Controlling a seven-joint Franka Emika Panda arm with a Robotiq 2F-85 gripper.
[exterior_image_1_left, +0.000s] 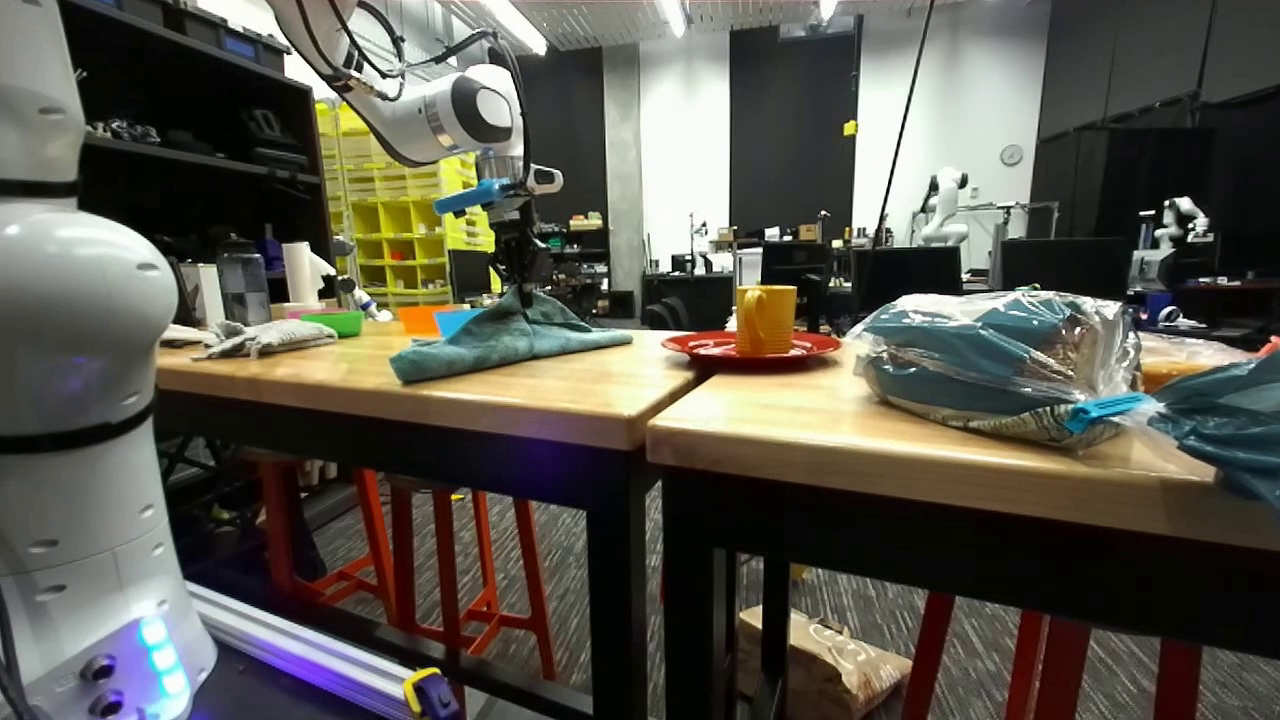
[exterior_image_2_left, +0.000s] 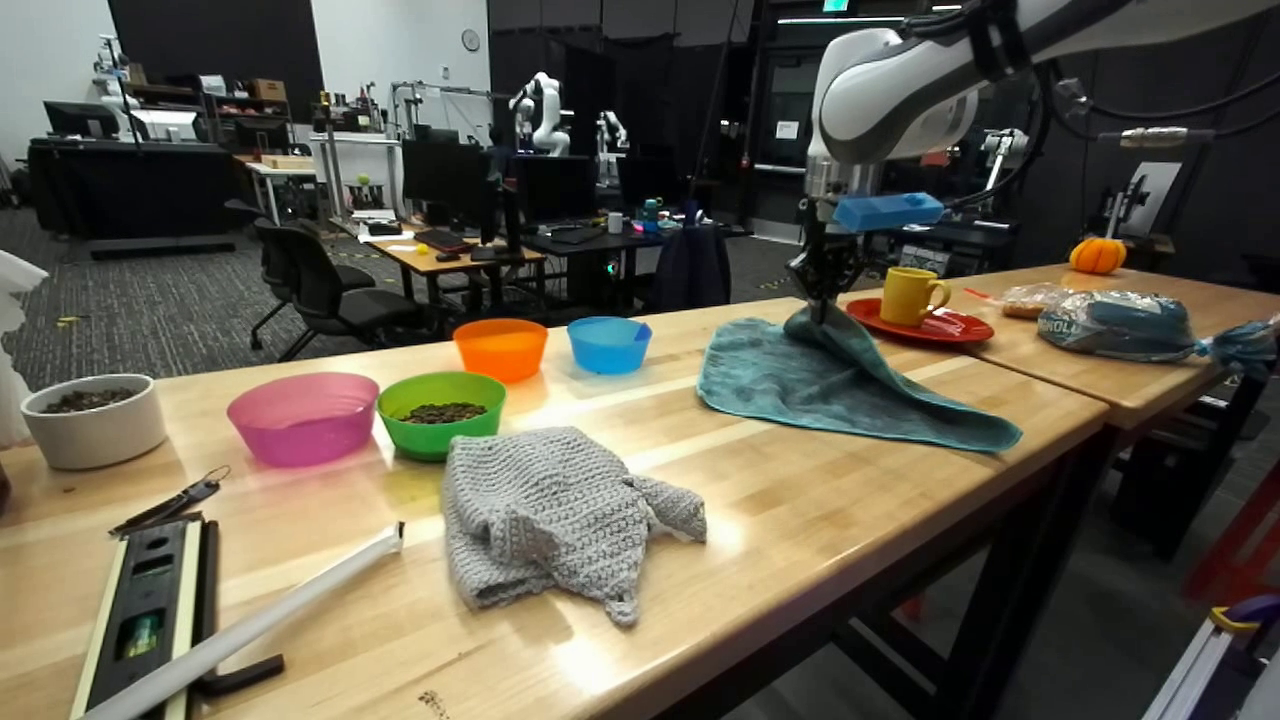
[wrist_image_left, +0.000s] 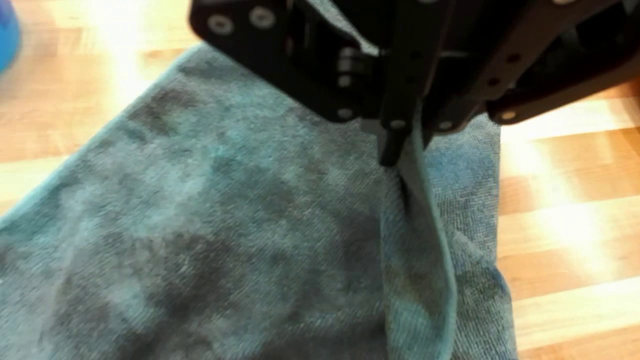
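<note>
A teal towel (exterior_image_2_left: 800, 385) lies spread on the wooden table, with part of it raised in a fold. It also shows in an exterior view (exterior_image_1_left: 500, 350) and fills most of the wrist view (wrist_image_left: 225, 225). My gripper points down over the towel in both exterior views (exterior_image_1_left: 525, 290) (exterior_image_2_left: 822, 308). In the wrist view my gripper (wrist_image_left: 410, 146) is shut on a raised fold of the towel, with the towel's edge between the fingers. The rest of the towel rests on the table. The far finger's tip is partly hidden behind the fold.
A red plate (exterior_image_2_left: 965, 328) with a yellow mug (exterior_image_2_left: 905, 297) stands close behind the towel. Blue (exterior_image_2_left: 608, 346), orange (exterior_image_2_left: 500, 350), green (exterior_image_2_left: 440, 440) and pink bowls (exterior_image_2_left: 303, 420) stand along the table. A grey knitted cloth (exterior_image_2_left: 570, 510) lies nearer. A bagged loaf (exterior_image_1_left: 990, 360) lies on the adjoining table.
</note>
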